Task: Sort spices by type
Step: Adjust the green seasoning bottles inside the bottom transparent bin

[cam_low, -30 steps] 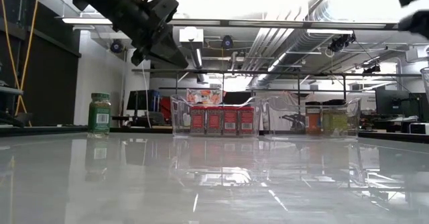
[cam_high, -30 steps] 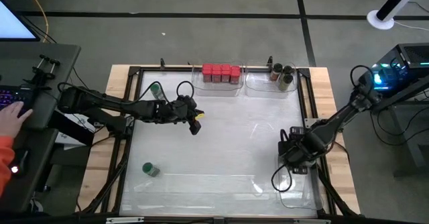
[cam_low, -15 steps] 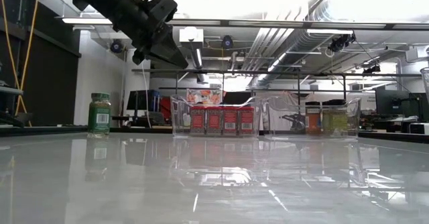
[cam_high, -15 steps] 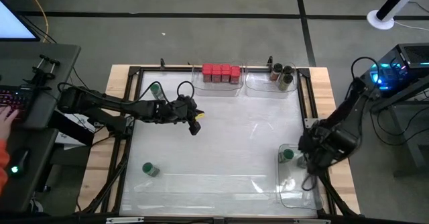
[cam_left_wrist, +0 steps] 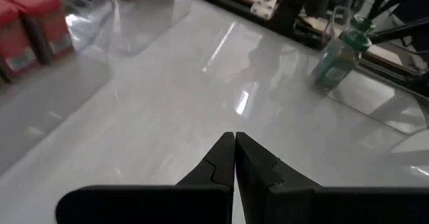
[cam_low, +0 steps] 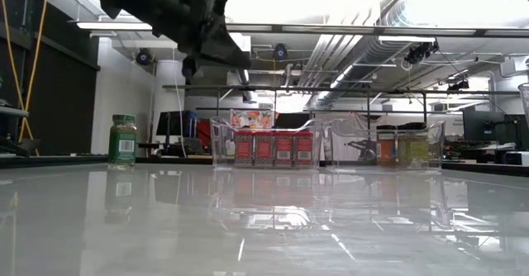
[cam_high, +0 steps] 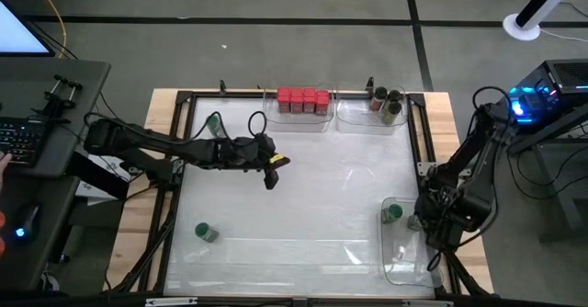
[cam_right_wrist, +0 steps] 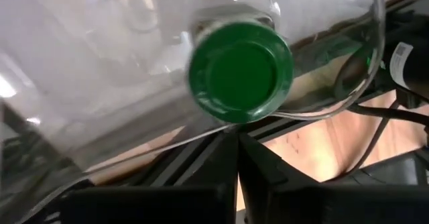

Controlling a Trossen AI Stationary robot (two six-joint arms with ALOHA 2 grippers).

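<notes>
End effector [cam_left_wrist: 234, 158] closed, empty; green-capped jar [cam_left_wrist: 339, 55] beyond.

Glossy white table [cam_high: 294, 192] in a wooden frame. Far edge: a clear bin [cam_high: 300, 114] holding a row of red-capped jars [cam_high: 302, 98], and to its right a second clear bin [cam_high: 372, 116] with dark-capped jars [cam_high: 386, 102]. Far left: a green-capped jar [cam_high: 214, 121] standing upright. Near left: another green-capped jar [cam_high: 206, 232]. Near right: a third clear bin [cam_high: 404, 252] containing a green-capped jar [cam_high: 394, 212].
</notes>
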